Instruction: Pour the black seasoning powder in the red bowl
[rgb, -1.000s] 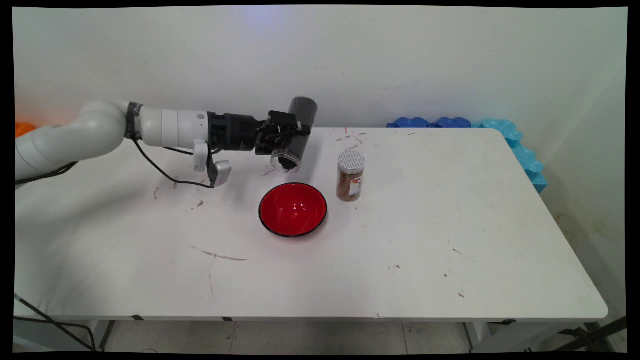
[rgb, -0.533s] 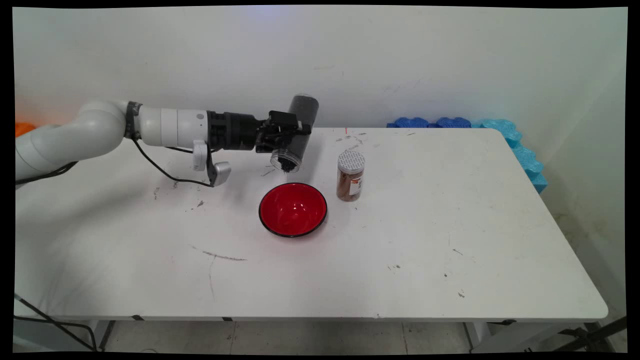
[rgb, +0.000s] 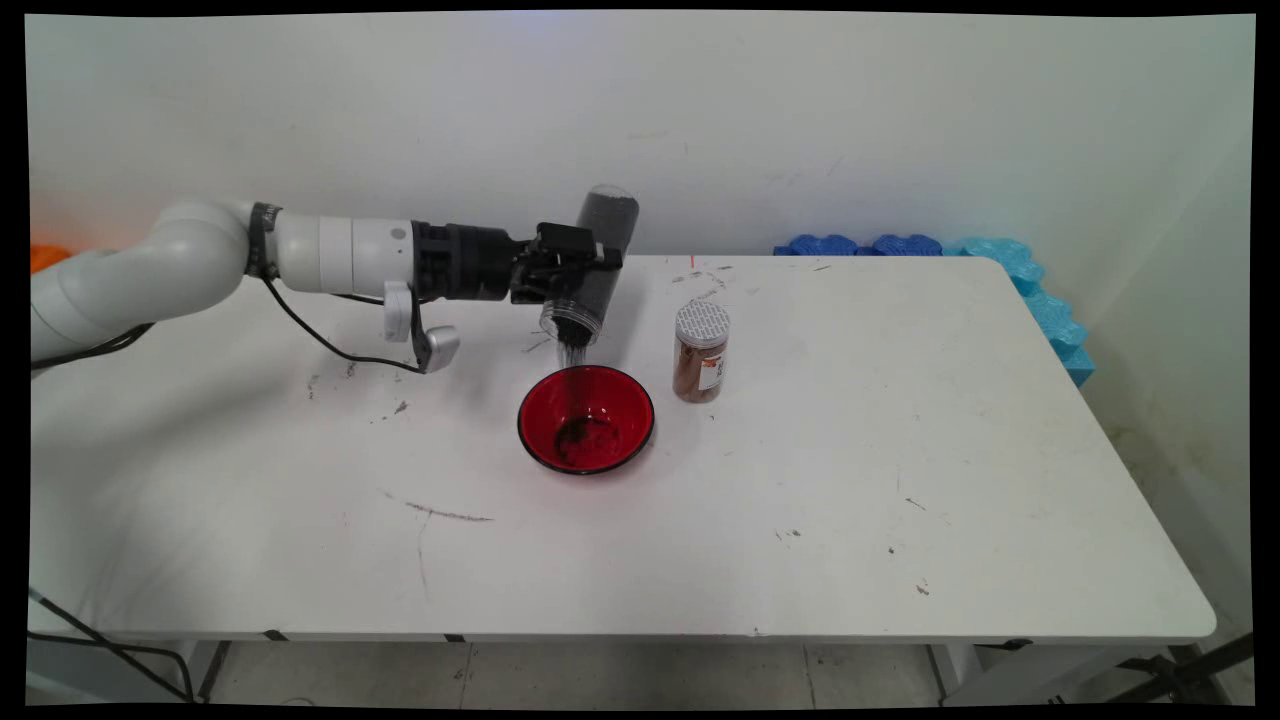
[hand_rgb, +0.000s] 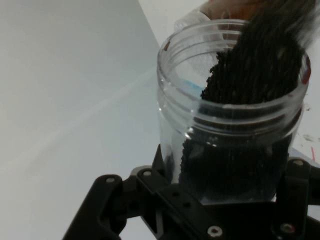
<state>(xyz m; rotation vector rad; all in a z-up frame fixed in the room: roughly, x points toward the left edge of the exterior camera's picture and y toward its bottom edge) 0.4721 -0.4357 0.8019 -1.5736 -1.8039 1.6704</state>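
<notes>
White arm level from the left, hand (rgb: 585, 268) clamped, wrist rolled over.

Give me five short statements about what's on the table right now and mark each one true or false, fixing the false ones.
1. The gripper holds a clear jar of black grains tilted mouth-down. True.
2. The red bowl has nothing in it. False: a dark pile lies in it and grains are streaming down from the jar.
3. The brown spice jar stands upright with its lid on. True.
4. The spice jar lies inside the bowl. False: it stands on the table to the bowl's right.
5. Blue foam blocks sit at the table's far right corner. True.
</notes>
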